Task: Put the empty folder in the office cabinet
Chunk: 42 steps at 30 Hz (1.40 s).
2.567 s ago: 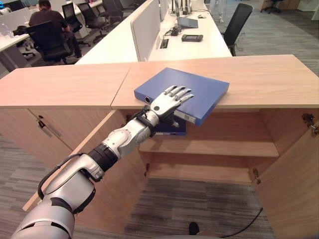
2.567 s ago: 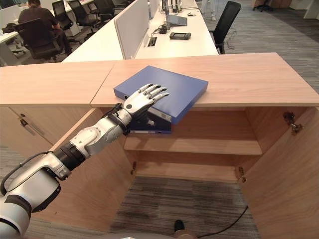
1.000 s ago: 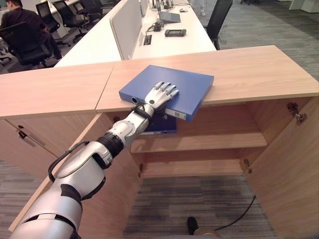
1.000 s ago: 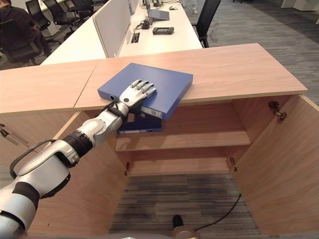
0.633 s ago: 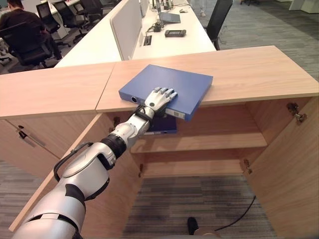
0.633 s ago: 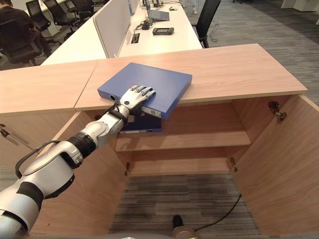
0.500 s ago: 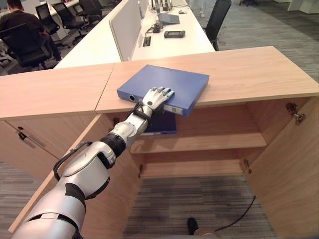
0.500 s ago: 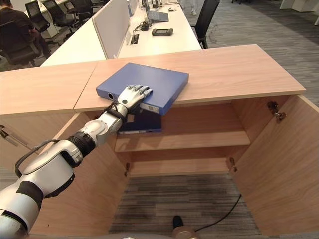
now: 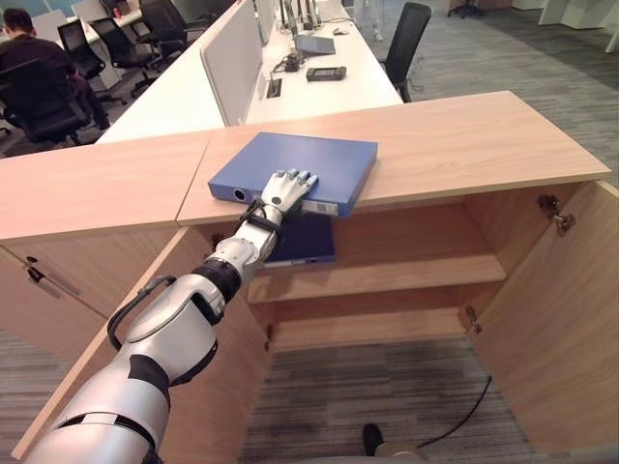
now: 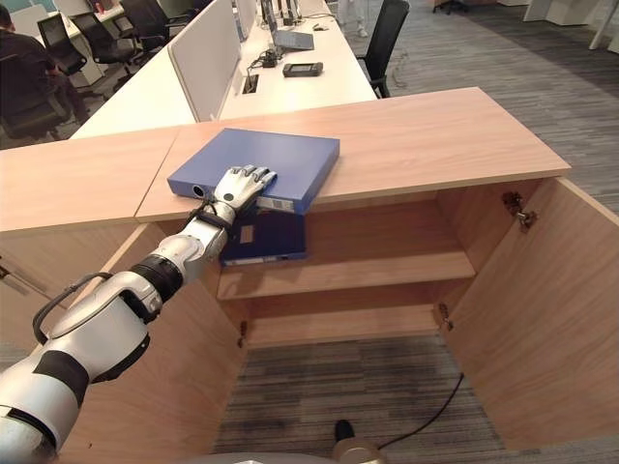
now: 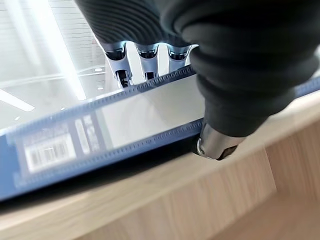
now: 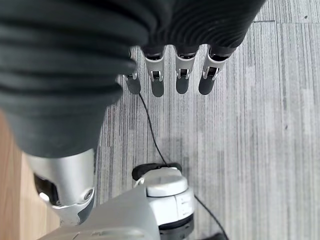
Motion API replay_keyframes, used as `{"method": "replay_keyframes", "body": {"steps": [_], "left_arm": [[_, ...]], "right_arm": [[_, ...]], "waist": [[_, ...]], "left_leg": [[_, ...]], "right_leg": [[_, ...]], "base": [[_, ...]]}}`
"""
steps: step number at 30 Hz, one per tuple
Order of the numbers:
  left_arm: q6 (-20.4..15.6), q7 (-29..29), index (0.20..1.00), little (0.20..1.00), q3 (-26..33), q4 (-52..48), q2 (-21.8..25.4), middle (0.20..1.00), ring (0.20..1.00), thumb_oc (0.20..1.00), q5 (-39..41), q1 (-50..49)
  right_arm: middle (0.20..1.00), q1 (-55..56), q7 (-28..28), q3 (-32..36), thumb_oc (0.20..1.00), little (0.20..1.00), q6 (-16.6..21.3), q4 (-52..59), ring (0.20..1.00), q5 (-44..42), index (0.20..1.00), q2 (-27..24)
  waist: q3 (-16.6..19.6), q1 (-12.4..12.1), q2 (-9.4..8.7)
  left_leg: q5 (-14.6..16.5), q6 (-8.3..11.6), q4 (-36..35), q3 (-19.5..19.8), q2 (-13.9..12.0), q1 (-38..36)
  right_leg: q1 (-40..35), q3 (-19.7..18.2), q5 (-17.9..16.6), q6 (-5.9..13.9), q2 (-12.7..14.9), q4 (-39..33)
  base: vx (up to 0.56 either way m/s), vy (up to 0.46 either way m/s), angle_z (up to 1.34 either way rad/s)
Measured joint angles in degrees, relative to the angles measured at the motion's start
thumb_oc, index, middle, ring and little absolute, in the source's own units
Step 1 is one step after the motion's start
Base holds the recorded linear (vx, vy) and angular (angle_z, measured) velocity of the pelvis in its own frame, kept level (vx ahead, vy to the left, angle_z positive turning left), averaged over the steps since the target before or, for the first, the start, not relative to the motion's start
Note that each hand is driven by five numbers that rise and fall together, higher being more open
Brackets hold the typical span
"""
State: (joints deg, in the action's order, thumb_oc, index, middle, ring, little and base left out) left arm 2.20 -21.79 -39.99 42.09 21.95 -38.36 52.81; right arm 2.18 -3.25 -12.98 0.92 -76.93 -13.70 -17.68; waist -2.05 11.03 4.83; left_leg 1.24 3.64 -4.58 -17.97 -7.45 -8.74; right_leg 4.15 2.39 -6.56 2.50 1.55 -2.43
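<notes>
Open-plan office stretches behind the cabinet: white desks [image 9: 319, 82], black chairs [image 9: 406, 39], a seated person [image 9: 34, 68] at far left. From the head views I see the blue folder [image 9: 309, 164] lying flat on the wooden cabinet top [image 9: 464, 145], its labelled spine hanging a little past the front edge. My left hand [image 9: 282, 189] rests on the middle of the folder's near edge, fingers laid over its cover.

What the head views can't tell me, the left wrist view does: the fingers [image 11: 145, 62] curl over the top of the folder's spine [image 11: 115, 130] while the thumb [image 11: 215, 145] tucks under its lower edge, against the wood, so the hand is pinching the folder.

Both cabinet doors stand wide, the right door [image 10: 527, 319] swung well out. The upper shelf [image 10: 387, 266] is bare to the right of a second, darker blue folder [image 10: 266, 240] lying at its left end, directly below the overhanging spine. That folder's far side is hidden under the cabinet top.

My right hand [image 12: 172, 75] hangs over grey carpet [image 12: 260, 125], fingers straight and holding nothing.
</notes>
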Motion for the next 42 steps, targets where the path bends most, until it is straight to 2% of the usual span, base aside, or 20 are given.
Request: {"method": "replay_keyframes", "body": {"steps": [2,4,6,9,10,11,12,13,14,15,17,18,20,21,27,32,35,39,40,42], "left_arm": [[-0.85,0.01,0.200,0.200,5.87,-16.24,1.51,0.200,0.200,0.200,2.93,-6.97],[-3.86,1.78,0.200,0.200,11.93,-33.05,1.64,0.200,0.200,0.200,7.59,-17.67],[-7.92,4.38,0.200,0.200,15.73,-43.51,1.58,0.200,0.200,0.200,13.76,-29.07],[-13.19,8.97,0.200,0.200,17.43,-51.23,3.14,0.200,0.200,0.200,20.34,-37.13],[-13.87,11.05,0.200,0.200,19.43,-52.95,3.57,0.200,0.200,0.200,24.75,-38.20],[-14.65,13.71,0.200,0.200,22.03,-54.22,3.58,0.200,0.200,0.200,33.30,-40.31],[-15.59,15.50,0.200,0.200,23.17,-55.88,2.89,0.200,0.200,0.200,43.07,-43.90],[-16.17,18.54,0.200,0.200,22.81,-56.82,1.45,0.200,0.200,0.200,50.57,-45.66],[-15.15,23.20,0.200,0.200,25.12,-60.42,2.68,0.200,0.200,0.200,58.85,-53.62],[-10.98,25.92,0.200,0.200,26.90,-59.17,6.38,0.200,0.200,0.200,65.00,-64.90],[-6.79,27.92,0.200,0.200,26.74,-52.26,7.83,0.200,0.200,0.200,66.19,-71.94],[-5.37,27.82,0.200,0.200,27.17,-48.46,6.98,0.200,0.200,0.200,67.25,-73.02],[-3.36,27.66,0.200,0.200,27.08,-44.70,7.09,0.200,0.200,0.200,67.14,-72.07],[-2.78,27.73,0.200,0.200,26.75,-44.38,7.04,0.200,0.200,0.200,67.10,-70.98],[-3.09,28.98,0.200,0.200,26.65,-44.92,1.04,0.200,0.200,0.200,66.56,-63.60],[-3.06,28.45,0.200,0.200,28.76,-44.43,0.91,0.200,0.200,0.200,61.46,-64.69],[-3.03,27.24,0.200,0.200,31.14,-44.30,1.23,0.200,0.200,0.200,57.94,-64.46],[-3.04,27.03,0.200,0.200,31.16,-44.31,1.25,0.200,0.200,0.200,57.31,-63.84],[-3.06,27.07,0.200,0.200,31.11,-44.31,1.20,0.200,0.200,0.200,55.79,-63.63],[-3.06,27.34,0.200,0.200,31.11,-44.32,1.18,0.200,0.200,0.200,54.65,-63.37]], "right_arm": [[1.000,0.90,-0.43,0.74,1.000,1.000,0.31,2.59,1.000,-1.34,1.000,0.34],[1.000,1.22,-0.59,2.79,1.000,1.000,0.36,4.99,1.000,-3.35,1.000,0.64],[1.000,0.47,-0.53,4.22,1.000,1.000,0.47,5.49,1.000,-3.74,1.000,0.63],[1.000,-0.36,-0.32,4.45,1.000,1.000,0.29,5.30,1.000,-5.39,1.000,0.46],[1.000,-0.64,0.02,4.48,1.000,1.000,0.28,5.60,1.000,-5.41,1.000,0.35],[1.000,-1.34,0.40,4.49,1.000,1.000,0.38,6.29,1.000,-5.41,1.000,0.25],[1.000,-9.94,0.02,1.72,1.000,1.000,-4.77,4.24,1.000,-6.85,1.000,0.38],[1.000,-15.14,0.48,0.72,1.000,1.000,-3.52,9.38,1.000,-7.59,1.000,-0.99],[1.000,-14.58,2.22,2.64,1.000,1.000,1.00,21.93,1.000,-7.61,1.000,-3.48],[1.000,-8.92,3.34,4.46,1.000,1.000,2.13,31.64,1.000,-7.62,1.000,-5.42],[1.000,2.83,4.20,5.99,1.000,1.000,0.49,42.40,1.000,-7.67,1.000,-6.80],[1.000,8.26,4.63,6.84,1.000,1.000,0.33,47.54,1.000,-7.70,1.000,-6.97],[1.000,9.83,4.61,6.99,1.000,1.000,0.31,46.96,1.000,-7.71,1.000,-6.80],[1.000,10.07,4.54,7.16,1.000,1.000,0.25,46.65,1.000,-7.71,1.000,-6.84],[1.000,8.09,4.53,8.22,1.000,1.000,0.62,44.31,1.000,-7.77,1.000,-6.69],[1.000,8.65,4.62,8.76,1.000,1.000,0.62,44.02,1.000,-8.28,1.000,-6.64],[1.000,8.36,4.63,9.73,1.000,1.000,1.08,45.83,1.000,-11.94,1.000,-6.68],[1.000,8.27,6.22,9.51,1.000,1.000,0.85,48.46,1.000,-17.46,1.000,-6.54],[1.000,8.75,10.36,8.15,1.000,1.000,0.66,54.28,1.000,-23.42,1.000,-6.65],[1.000,8.75,13.15,7.83,1.000,1.000,0.09,56.78,1.000,-26.44,1.000,-6.86]], "waist": [[-0.33,-0.67,-0.44],[-0.66,-2.47,-1.00],[-0.91,-3.49,-1.38],[-1.26,-7.75,-2.51],[-1.24,-7.82,-2.59],[-1.21,-8.56,-2.63],[-0.95,-10.42,-1.95],[-1.13,-11.53,-2.52],[-1.10,-12.24,-2.07],[-1.11,-12.82,-1.84],[-2.28,-12.18,-2.93],[-3.56,-11.34,-3.82],[-4.77,-9.88,-5.14],[-4.81,-9.61,-5.21],[-4.80,-8.36,-2.29],[-4.87,-8.44,-2.43],[-4.99,-8.43,-3.33],[-4.92,-8.54,-3.44],[-4.90,-8.44,-3.42],[-4.88,-8.49,-3.41]], "left_leg": [[-0.02,0.11,0.13,0.32,-0.20,0.07],[-0.24,0.41,0.20,0.85,-0.40,0.02],[-0.24,0.41,0.01,1.47,-0.47,-0.36],[-0.01,0.14,-0.25,3.17,-0.51,-0.82],[0.04,0.22,-0.17,3.25,-0.46,-1.11],[0.04,0.22,-0.24,3.80,-0.35,-1.10],[0.40,-0.13,-0.95,4.29,-0.65,-1.04],[0.02,1.02,-0.86,5.76,-0.03,-0.64],[-0.94,1.21,-0.53,7.32,-0.04,-0.03],[-0.86,1.08,-0.50,7.22,-0.08,-0.09],[-0.79,0.97,-0.48,7.08,0.14,-0.08],[-0.78,0.96,-0.48,7.01,0.12,-0.24],[-0.77,0.94,-0.48,6.15,0.17,-0.58],[-0.75,0.90,-0.48,5.82,0.18,-0.64],[-0.44,0.43,-0.51,5.74,0.00,-1.52],[-0.60,0.67,-0.50,5.71,0.03,-1.53],[-0.62,0.69,-0.49,5.66,0.04,-1.58],[-0.61,0.67,-0.49,5.65,0.09,-1.62],[-0.64,0.68,-0.48,5.62,0.05,-1.66],[-0.64,0.69,-0.48,5.62,0.04,-1.75]], "right_leg": [[0.00,0.25,-0.17,0.23,-0.12,-0.07],[-0.43,0.79,-0.14,0.18,-0.25,-0.28],[-1.18,1.42,-0.04,0.07,-0.24,-0.66],[-2.96,2.68,0.00,0.16,0.02,-1.78],[-3.33,2.95,-0.08,0.29,0.16,-2.25],[-4.35,3.29,-0.26,0.53,0.36,-2.83],[-4.60,4.68,-0.28,0.75,0.61,-1.80],[-2.79,4.87,0.60,0.51,0.74,-0.18],[-2.71,5.92,1.35,0.49,0.97,0.01],[-2.86,5.85,1.63,0.50,0.91,-0.08],[-3.40,5.96,1.58,0.69,0.80,-0.52],[-4.03,5.93,1.07,1.21,0.98,-1.66],[-4.38,5.44,0.31,1.23,1.09,-2.90],[-4.25,5.05,0.17,1.30,1.07,-2.90],[-4.86,4.61,-0.07,1.34,0.79,-2.94],[-4.88,4.59,-0.05,1.31,0.82,-2.94],[-4.88,4.56,-0.05,1.31,0.85,-2.95],[-4.83,4.54,-0.04,1.29,0.89,-2.94],[-4.97,4.53,-0.05,1.29,0.83,-2.95],[-5.10,4.53,-0.05,1.29,0.83,-2.94]], "base": [[-0.02,-0.019,0.07],[0.01,-0.008,0.13],[0.03,0.004,0.17],[0.02,0.004,0.29],[0.05,0.006,0.28],[0.01,-0.001,0.11],[-0.01,-0.003,0.29],[-0.06,-0.007,0.52],[-0.03,0.003,0.50],[-0.02,0.004,0.32],[-0.01,0.002,-0.02],[-0.01,0.003,-0.10],[0.00,0.002,-0.20],[0.00,-0.002,-0.20],[0.00,-0.001,-0.03],[0.00,0.000,0.00],[0.00,0.000,0.00],[0.00,0.000,0.00],[0.00,0.000,0.00],[0.00,0.000,0.00]]}}
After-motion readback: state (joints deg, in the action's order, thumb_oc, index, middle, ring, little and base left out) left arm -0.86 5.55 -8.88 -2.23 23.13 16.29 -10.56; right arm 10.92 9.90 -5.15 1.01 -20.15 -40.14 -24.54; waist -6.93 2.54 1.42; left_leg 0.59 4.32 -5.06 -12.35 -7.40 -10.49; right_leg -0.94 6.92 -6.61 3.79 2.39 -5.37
